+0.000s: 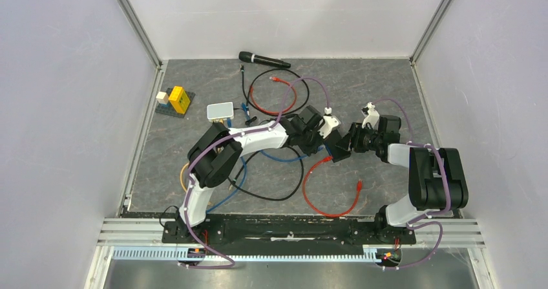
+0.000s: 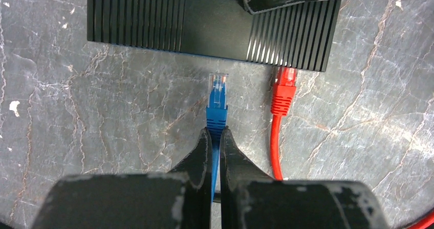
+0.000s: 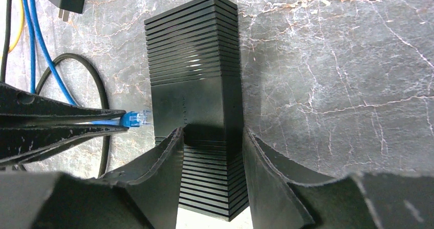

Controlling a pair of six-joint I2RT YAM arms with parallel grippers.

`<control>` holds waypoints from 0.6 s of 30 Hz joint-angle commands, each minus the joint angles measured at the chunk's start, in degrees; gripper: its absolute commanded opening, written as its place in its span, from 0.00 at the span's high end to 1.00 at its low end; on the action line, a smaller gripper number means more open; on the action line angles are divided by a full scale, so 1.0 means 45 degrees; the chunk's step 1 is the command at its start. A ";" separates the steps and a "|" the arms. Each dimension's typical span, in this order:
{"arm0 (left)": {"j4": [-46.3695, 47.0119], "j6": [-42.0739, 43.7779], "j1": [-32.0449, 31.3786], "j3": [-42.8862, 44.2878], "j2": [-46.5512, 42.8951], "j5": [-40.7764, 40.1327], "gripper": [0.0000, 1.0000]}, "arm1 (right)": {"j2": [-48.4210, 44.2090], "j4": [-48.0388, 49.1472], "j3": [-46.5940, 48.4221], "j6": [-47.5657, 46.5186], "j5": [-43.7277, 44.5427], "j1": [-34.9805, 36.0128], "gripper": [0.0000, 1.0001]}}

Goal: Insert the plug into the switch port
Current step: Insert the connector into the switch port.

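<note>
In the left jaws a blue plug [image 2: 217, 106] was pinched, just before the black switch [image 2: 153, 19] gripped by the right jaws.

A black microphone [image 1: 263, 59] lies at 12 o'clock on the grey desk [image 1: 388, 88], by the back wall. At 10 o'clock a yellow block [image 1: 179, 99] stands on a dark plate, with a pale box [image 1: 220, 111] just beside it at its 3 o'clock. In the middle, the left fingers [image 1: 327, 150] and right fingers [image 1: 344, 150] meet; the left hold a blue plug, the right a black switch. One red cable [image 1: 276, 79] loops at their 11 o'clock and another [image 1: 305, 189] at 6 o'clock. A blue cable [image 1: 284, 160] trails at 8 o'clock.
</note>
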 commanded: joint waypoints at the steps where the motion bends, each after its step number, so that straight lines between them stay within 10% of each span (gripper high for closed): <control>1: 0.1014 0.0549 -0.0523 -0.0118 -0.0371 -0.0721 0.98 | 0.0520 -0.1447 -0.0343 -0.0512 0.0375 0.0053 0.55; 18: 0.1466 0.0305 -0.1001 -0.0405 -0.0439 -0.1600 0.98 | 0.0580 -0.1269 -0.0523 -0.0420 0.0250 0.0053 0.55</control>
